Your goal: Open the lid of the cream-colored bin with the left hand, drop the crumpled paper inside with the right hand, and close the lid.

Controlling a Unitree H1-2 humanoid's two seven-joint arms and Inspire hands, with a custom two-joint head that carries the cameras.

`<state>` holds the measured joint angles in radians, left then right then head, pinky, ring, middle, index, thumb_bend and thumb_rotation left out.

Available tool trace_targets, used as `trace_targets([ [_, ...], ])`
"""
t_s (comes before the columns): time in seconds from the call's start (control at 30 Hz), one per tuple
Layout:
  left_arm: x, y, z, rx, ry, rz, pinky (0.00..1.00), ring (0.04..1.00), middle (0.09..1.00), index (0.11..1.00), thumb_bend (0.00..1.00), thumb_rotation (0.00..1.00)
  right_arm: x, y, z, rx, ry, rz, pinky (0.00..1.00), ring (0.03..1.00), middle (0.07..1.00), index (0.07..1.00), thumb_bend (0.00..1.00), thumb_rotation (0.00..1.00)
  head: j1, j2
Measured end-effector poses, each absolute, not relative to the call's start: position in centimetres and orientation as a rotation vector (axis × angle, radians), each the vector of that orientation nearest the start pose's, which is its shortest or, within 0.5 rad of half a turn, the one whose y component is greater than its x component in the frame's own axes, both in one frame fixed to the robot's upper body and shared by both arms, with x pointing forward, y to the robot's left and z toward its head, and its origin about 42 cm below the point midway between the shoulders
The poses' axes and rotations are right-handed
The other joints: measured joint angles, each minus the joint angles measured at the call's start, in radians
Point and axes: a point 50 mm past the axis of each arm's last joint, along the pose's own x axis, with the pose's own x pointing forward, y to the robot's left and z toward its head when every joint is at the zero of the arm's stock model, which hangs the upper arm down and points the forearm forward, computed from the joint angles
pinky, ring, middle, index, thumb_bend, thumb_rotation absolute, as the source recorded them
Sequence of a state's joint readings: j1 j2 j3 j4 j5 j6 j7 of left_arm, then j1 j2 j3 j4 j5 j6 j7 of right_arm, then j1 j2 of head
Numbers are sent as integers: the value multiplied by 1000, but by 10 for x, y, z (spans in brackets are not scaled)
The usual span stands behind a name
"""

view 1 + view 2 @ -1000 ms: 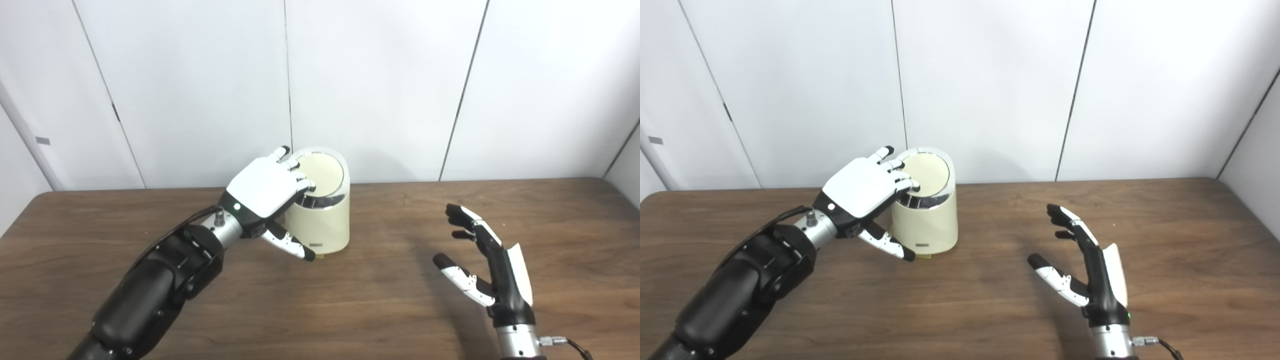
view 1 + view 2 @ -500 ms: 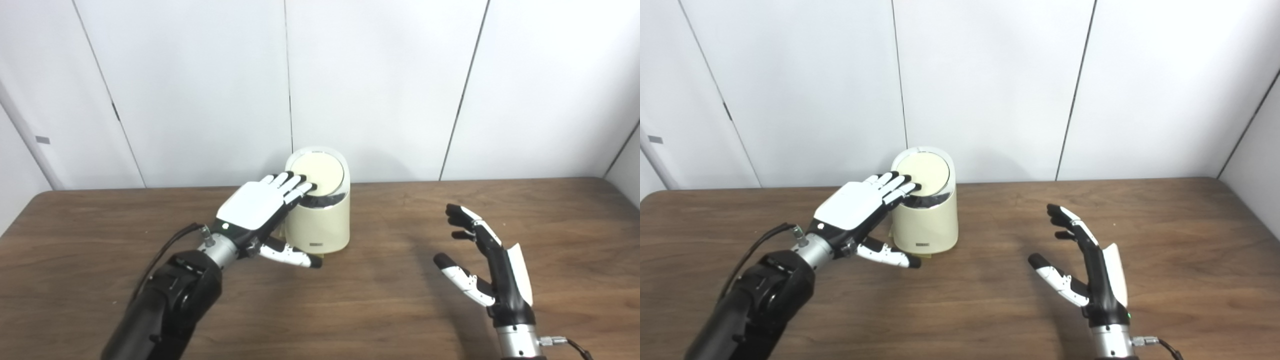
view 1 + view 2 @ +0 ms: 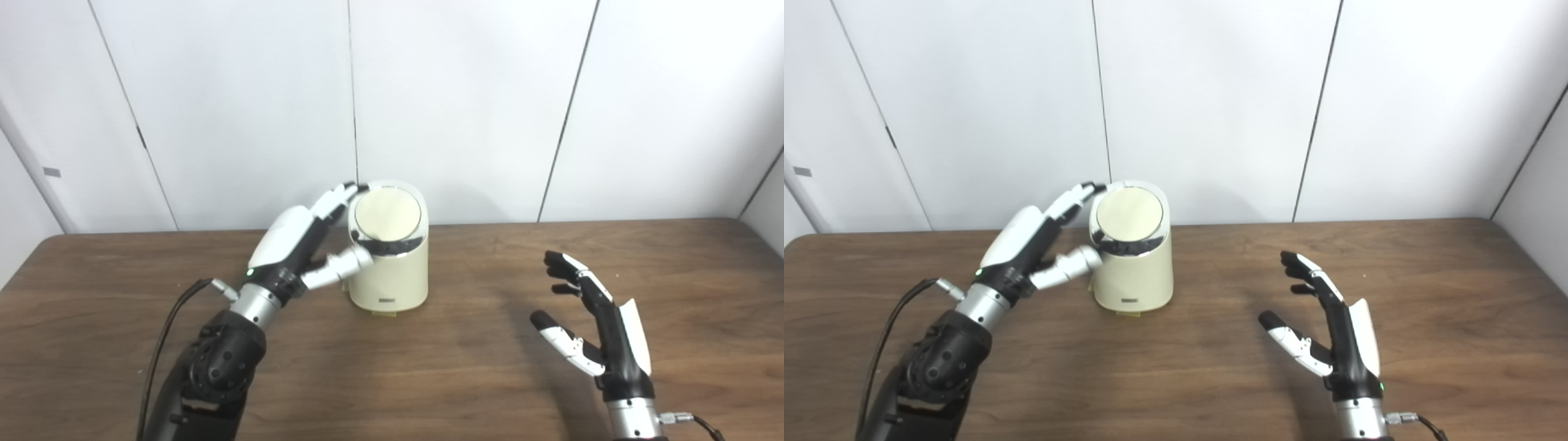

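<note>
Nearest, the right hand (image 3: pixel 603 334) is hovering over the table (image 3: pixel 465 367), palm turned inward, fingers spread apart and holding nothing; its wrist is running off the bottom edge. Farther in, the left hand (image 3: pixel 293 245) is standing on edge beside the bin (image 3: pixel 392 275), fingers reaching up to the left rim, thumb pointing at the bin's side. It is spread open, gripping nothing; whether it is touching the bin is hard to tell. The bin is sitting upright near the table's far edge, by the wall (image 3: pixel 465 104). Its round lid (image 3: pixel 387 213) is tilting toward the camera. No crumpled paper is showing.
</note>
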<state>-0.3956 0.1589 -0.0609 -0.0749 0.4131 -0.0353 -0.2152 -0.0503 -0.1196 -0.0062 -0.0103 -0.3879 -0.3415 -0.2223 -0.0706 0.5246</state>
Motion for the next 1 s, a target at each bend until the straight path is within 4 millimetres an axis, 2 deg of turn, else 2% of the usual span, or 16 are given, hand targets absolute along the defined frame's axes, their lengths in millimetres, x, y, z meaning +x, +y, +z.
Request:
trace_targets([
  [0.1,380,200,238,486,-479,-234,824,917,930,950,598,1000,294,-246,140,-457,-448,-135,724,810,816,815,552,708,2,0],
  [0.3,368,215,222,346,-478,-168,754,847,878,902,643,1000,294,-246,140,-461,-448,-135,733,815,819,823,562,728,0,-2],
  [0.33,365,216,219,317,-474,-159,750,839,874,898,631,1000,294,-246,140,-465,-448,-134,731,814,819,822,550,729,0,-2],
  [0.47,355,218,206,241,-467,-152,759,836,879,885,343,1000,294,-245,140,-464,-448,-135,721,806,812,802,275,768,2,-6],
  [0.57,348,222,198,203,-451,-151,776,849,873,867,236,1000,295,-246,139,-449,-446,-143,711,799,801,789,167,770,-5,-6],
  [0.83,325,227,169,150,-385,-98,760,839,847,850,222,997,295,-251,139,-400,-439,-164,672,779,797,782,165,637,3,-6],
  [1.0,315,226,151,127,-328,-77,790,839,844,849,229,1000,295,-251,138,-377,-436,-167,686,783,801,787,186,638,3,0],
])
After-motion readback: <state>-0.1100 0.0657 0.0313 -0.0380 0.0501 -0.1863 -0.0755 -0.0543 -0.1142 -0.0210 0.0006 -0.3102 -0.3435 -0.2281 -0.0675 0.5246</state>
